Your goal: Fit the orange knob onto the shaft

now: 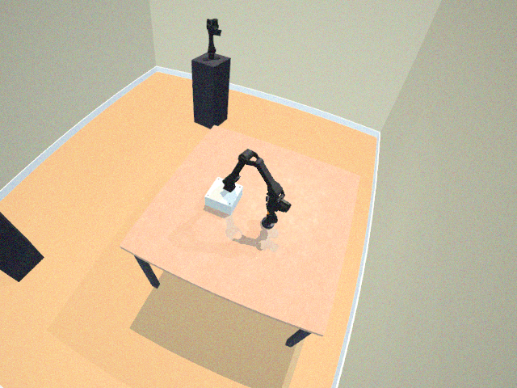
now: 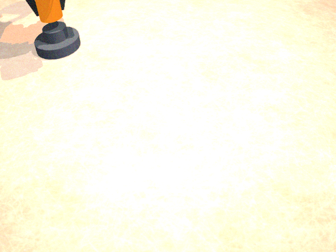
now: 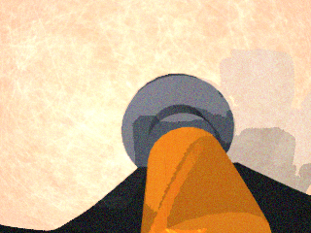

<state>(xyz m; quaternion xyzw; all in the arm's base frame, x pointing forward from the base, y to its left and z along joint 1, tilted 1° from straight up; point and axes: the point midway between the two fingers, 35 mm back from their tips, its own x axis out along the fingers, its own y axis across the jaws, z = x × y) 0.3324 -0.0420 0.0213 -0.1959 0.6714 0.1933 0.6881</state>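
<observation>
The orange knob (image 2: 51,15) (image 3: 209,180) is upright between the fingers of my gripper (image 1: 269,214) (image 2: 50,12) (image 3: 189,174), which is shut on it. The dark round pedestal (image 1: 266,225) (image 2: 58,51) (image 3: 170,89) has a wide base and a narrower raised step. In the exterior view the knob's lower end is just above that step, with a short bit of the dark shaft (image 2: 54,23) showing between them. The knob is not down on the pedestal. The knob hides the shaft in the wrist view. Its hole and both flat sides are hidden.
The arm's white base box (image 1: 219,200) stands on the pink table (image 1: 292,271), left of and behind the pedestal in the top view. A dark column (image 1: 211,91) with another small arm on it stands beyond the table's far corner. Arm shadows fall beside the pedestal.
</observation>
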